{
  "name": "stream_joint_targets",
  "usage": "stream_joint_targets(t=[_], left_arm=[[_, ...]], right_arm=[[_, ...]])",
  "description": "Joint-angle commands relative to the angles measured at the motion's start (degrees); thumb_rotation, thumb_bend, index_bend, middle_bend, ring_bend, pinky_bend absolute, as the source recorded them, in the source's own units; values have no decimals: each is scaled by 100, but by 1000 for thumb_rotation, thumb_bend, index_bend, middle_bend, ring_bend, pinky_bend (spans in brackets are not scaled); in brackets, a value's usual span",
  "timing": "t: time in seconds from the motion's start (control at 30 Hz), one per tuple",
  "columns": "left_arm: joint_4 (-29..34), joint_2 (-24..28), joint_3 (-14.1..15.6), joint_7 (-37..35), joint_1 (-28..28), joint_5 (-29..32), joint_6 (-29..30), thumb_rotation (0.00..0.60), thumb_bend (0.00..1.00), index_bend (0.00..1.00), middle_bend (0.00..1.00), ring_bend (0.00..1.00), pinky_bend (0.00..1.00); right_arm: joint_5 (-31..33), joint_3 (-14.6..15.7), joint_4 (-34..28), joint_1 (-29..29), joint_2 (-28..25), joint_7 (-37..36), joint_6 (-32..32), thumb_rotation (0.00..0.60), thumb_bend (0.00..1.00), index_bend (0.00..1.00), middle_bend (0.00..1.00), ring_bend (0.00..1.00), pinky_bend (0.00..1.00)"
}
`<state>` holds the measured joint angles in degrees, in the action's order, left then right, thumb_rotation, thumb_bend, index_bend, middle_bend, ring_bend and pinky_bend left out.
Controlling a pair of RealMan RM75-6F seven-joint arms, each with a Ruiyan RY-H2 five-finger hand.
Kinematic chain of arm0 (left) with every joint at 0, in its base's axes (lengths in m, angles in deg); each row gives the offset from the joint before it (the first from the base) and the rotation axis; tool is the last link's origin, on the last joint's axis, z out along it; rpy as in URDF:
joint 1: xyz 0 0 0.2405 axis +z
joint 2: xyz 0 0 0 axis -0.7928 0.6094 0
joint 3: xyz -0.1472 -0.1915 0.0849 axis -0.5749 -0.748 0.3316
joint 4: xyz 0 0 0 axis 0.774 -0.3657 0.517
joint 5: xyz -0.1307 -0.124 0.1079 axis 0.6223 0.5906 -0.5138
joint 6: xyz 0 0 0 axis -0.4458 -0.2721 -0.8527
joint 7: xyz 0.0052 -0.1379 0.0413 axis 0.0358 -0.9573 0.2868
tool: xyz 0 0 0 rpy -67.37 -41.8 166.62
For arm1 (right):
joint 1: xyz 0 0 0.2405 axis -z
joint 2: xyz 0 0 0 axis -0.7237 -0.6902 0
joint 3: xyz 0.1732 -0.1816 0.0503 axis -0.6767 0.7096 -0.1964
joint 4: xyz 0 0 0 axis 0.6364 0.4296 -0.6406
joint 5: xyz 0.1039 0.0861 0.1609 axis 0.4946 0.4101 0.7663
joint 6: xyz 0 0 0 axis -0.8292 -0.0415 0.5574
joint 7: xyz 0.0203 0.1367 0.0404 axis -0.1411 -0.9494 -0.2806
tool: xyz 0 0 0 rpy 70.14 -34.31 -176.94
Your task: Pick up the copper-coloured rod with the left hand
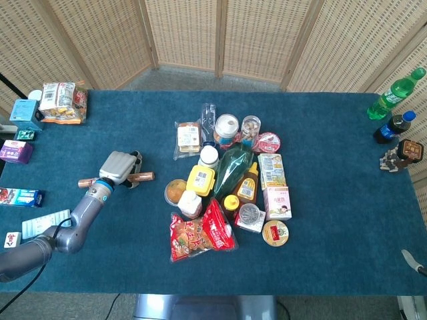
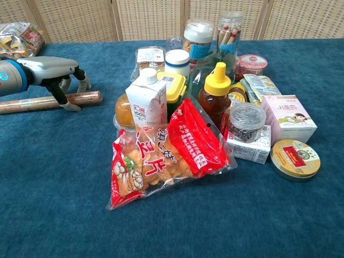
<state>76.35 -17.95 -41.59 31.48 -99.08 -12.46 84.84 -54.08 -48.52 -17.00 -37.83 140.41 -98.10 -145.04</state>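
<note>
1. Copper-coloured rod (image 1: 141, 177) lies flat on the desk (image 1: 320, 200), at about 9 o'clock from the grocery pile, long axis running 9 to 3 o'clock.
2. Left hand (image 1: 119, 167) sits directly over the rod's middle; both rod ends stick out either side of it.
3. Chest view: fingers (image 2: 69, 105) curl down around the rod (image 2: 32, 103), tips on the desk. Closing on it, but I cannot tell whether the grasp is firm; rod not lifted.
4. Right hand at the far right edge of the head view; left is plainly nearer.
</note>
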Motion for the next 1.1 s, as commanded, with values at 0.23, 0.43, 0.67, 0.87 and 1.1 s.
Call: stream_joint_targets(t=[0.23, 0.43, 0.67, 0.87, 1.1], left_arm=[[516, 303, -206, -227, 118, 204, 252, 600, 310, 866, 744, 780, 617], [1080, 710, -377, -529, 269, 271, 486, 600, 351, 911, 789, 824, 678], [1577, 1181, -601, -1099, 465, 374, 591, 600, 365, 928, 803, 870, 727], [2232, 1816, -885, -1685, 660, 199, 787, 600, 362, 919, 800, 871, 726], [3296, 2766, -1298, -2246, 906, -11, 1125, 600, 361, 915, 799, 870, 727]], right_arm=[[-7, -12, 46, 29, 15, -71, -8, 518, 0, 0, 0, 0, 0], [-11, -19, 147, 7, 72, -160, 56, 517, 0, 0, 0, 0, 0], [-36, -44, 213, -55, 124, -189, 138, 517, 0, 0, 0, 0, 0], [-8, -43, 312, -104, 205, -231, 253, 517, 0, 0, 0, 0, 0], [-9, -23, 517, -171, 381, -376, 398, 517, 0, 0, 0, 0, 0]])
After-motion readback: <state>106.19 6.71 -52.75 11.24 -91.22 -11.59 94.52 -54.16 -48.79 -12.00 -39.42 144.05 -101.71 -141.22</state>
